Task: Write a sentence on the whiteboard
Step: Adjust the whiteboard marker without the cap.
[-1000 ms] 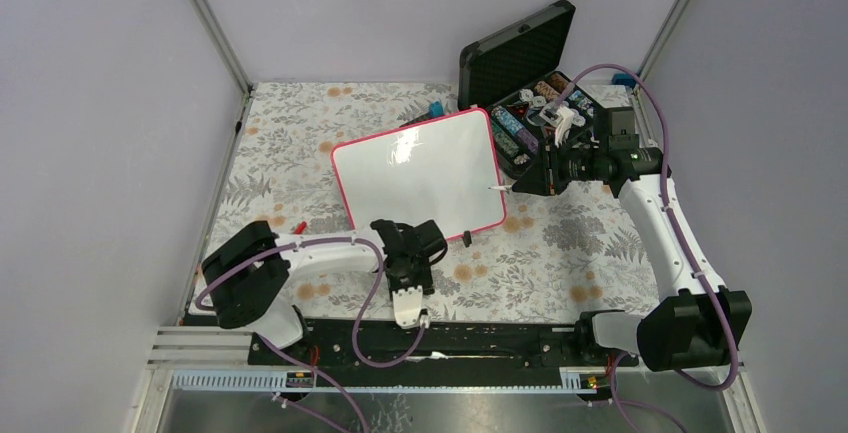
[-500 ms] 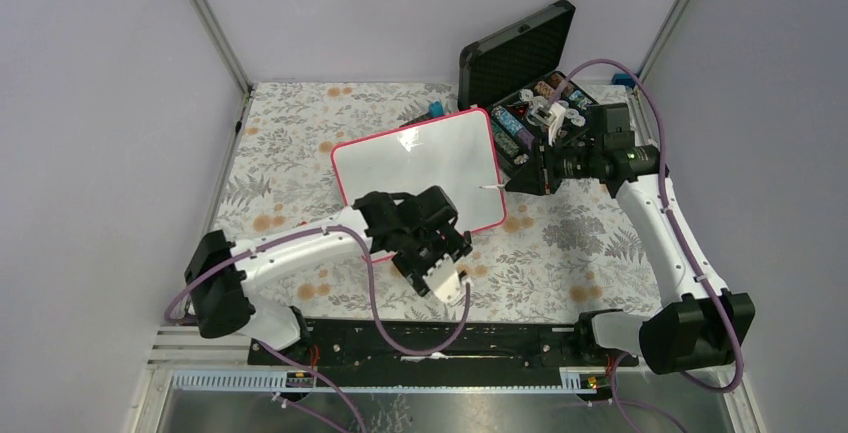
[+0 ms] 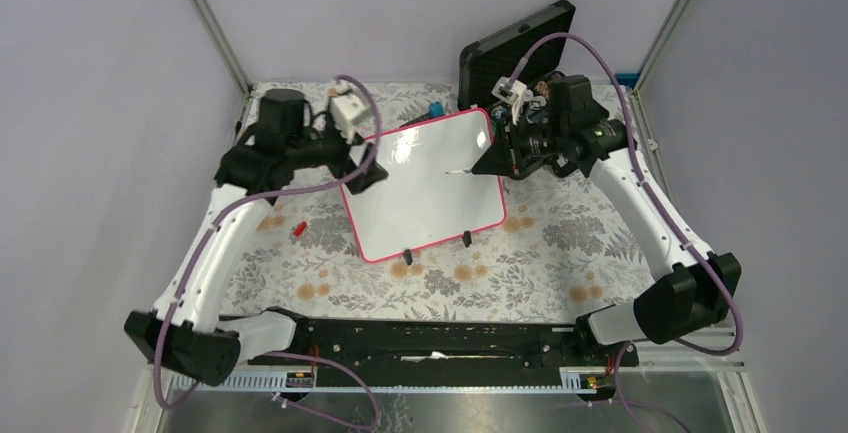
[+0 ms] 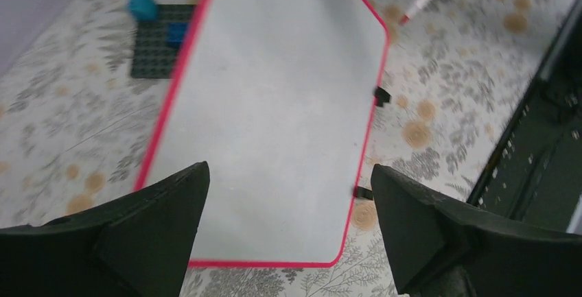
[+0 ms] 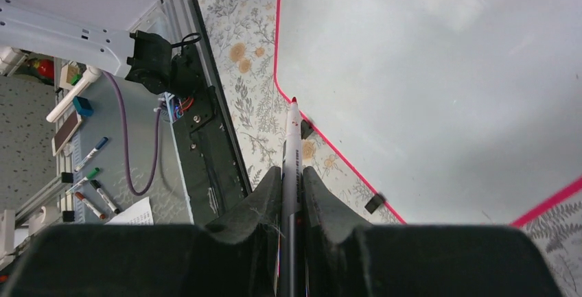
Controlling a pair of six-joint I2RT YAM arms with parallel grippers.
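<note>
The whiteboard (image 3: pixel 420 203) lies in the middle of the table, glossy white with a red-pink frame and two black feet on its near edge. Its surface (image 4: pixel 274 105) (image 5: pixel 446 70) is blank; no sentence shows on it. My left gripper (image 3: pixel 360 175) (image 4: pixel 288 235) hangs over the board's left end, jaws wide open with nothing between them. My right gripper (image 3: pixel 482 167) (image 5: pixel 292 180) is shut on a white marker (image 3: pixel 460 170) (image 5: pixel 292 139). The marker's red tip points over the board's upper right part, and I cannot tell if it touches.
A black foam-lined case (image 3: pixel 515 53) stands open at the back right, behind my right arm. A dark studded plate with a blue piece (image 4: pixel 161 43) (image 3: pixel 436 109) lies by the board's far edge. A small red item (image 3: pixel 298 228) lies left of the board.
My left arm swung from the near edge to the board's left end and its jaws opened wide. The board stayed where it was. My right gripper carried the marker leftward over the board.
</note>
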